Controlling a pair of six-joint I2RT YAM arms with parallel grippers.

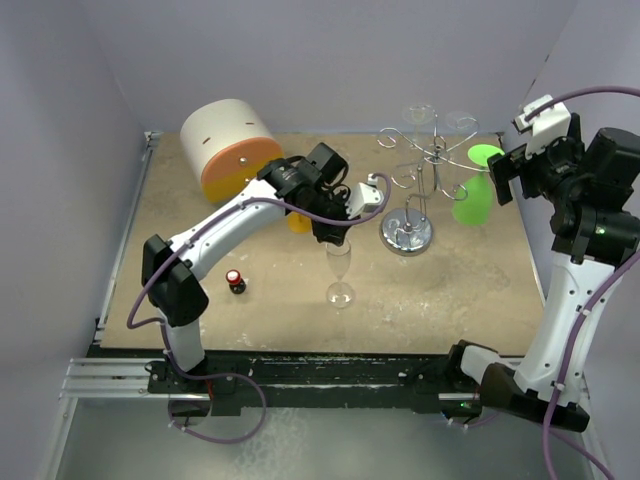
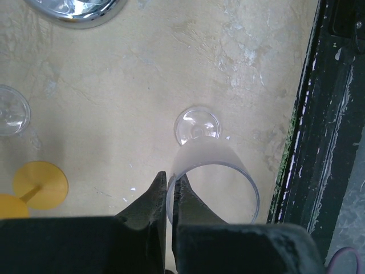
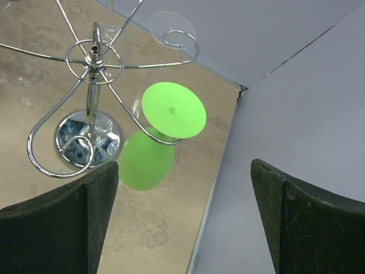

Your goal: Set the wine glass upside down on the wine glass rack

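Observation:
A clear wine glass (image 1: 340, 268) stands upright on its foot on the table, just left of and nearer than the wine glass rack (image 1: 421, 158). My left gripper (image 1: 335, 232) is above it, shut on the wall of the bowl at the rim. In the left wrist view the left gripper (image 2: 169, 185) pinches the rim of the wine glass (image 2: 212, 166), one finger inside the bowl and one outside. My right gripper (image 3: 182, 164) is open and empty, held high beside the rack's (image 3: 91, 63) curly arms. A green glass (image 3: 153, 149) hangs upside down there.
The rack's chrome base (image 1: 407, 233) stands right of the held glass. Two clear glasses (image 1: 418, 116) hang at the rack's back. A yellow glass (image 2: 39, 184) stands upright near the left arm. An orange-and-white cylinder (image 1: 230, 146) sits back left, and a small red-capped bottle (image 1: 236, 281) is front left.

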